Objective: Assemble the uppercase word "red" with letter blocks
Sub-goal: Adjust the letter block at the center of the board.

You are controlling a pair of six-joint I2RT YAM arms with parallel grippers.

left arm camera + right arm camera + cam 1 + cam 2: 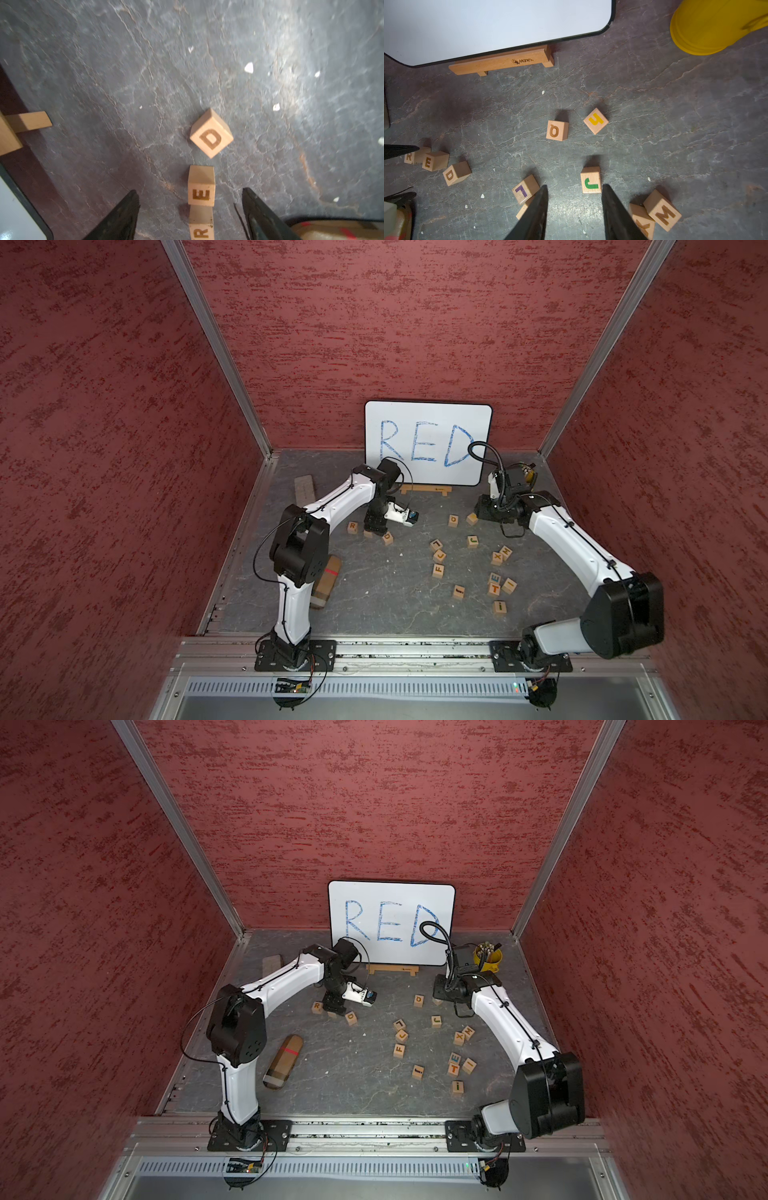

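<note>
A dark grey, veined surface [374, 614] lay boxed in by red textured walls [415, 323]. The R block [201, 231], the E block [201, 194] and the D block [211, 138] lay in a line left of the surface's middle, in its far half, each showing its letter. R and E sat square and close against each other; whether they touched could not be told. D lay a little apart from E, turned cornerwise out of the line.

The left gripper [190, 192] hung over the E block with its jaws spread wide, one on either side of the cube and bare surface showing between each jaw and the wood, so it gripped nothing.

Beyond the row, at the far edge, a white board [428, 439] with RED in blue leaned on a wooden stand [426, 490]. The right gripper [575, 186] hovered over the far right part of the surface, its jaws somewhat apart with a green J block [590, 180] showing between their tips. A yellow cup [488, 959] stood in the far right corner. Other lettered cubes [438, 571] lay scattered over the right half.
</note>
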